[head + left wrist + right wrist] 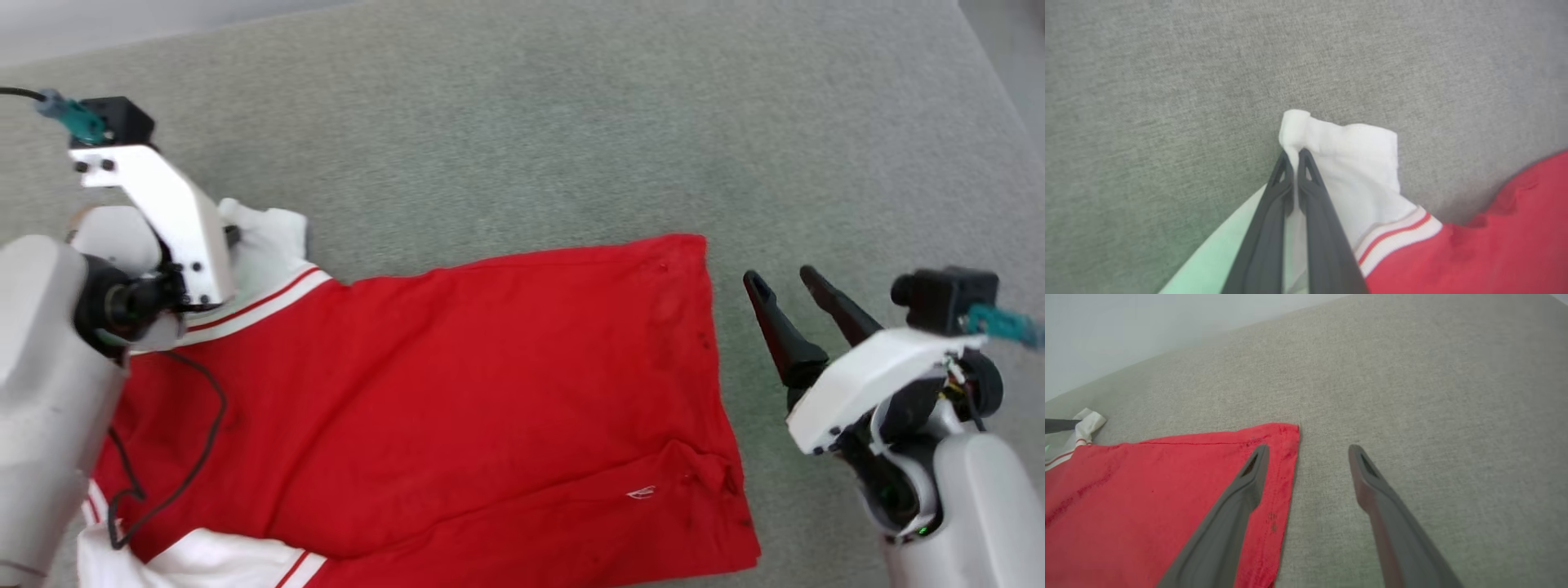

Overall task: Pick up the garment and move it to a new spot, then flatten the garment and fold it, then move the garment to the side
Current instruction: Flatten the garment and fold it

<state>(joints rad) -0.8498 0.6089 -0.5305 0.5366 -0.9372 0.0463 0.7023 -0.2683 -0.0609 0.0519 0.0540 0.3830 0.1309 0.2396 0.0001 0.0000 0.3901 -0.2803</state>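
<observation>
Left end effector [1295, 157]: fingers pinched tight on the bunched white sleeve [1359, 163] of the red jersey-style garment [490, 392], at the sleeve's outer edge.

Right end effector [784, 282]: fingers spread apart and holding nothing, just beside the garment's hem. In the right wrist view one finger overlaps the hem corner; can't tell if it touches.

Garment lies spread out and mostly flat on the grey woven fabric surface [531, 122], plain red side up, with a few wrinkles near the hem. Red-and-white striped trim [261, 306] joins the sleeve to the body. Second white sleeve [204, 563] sits at the lower left of the head view. Thin black cable [204, 441] loops over the red cloth near the left arm.
</observation>
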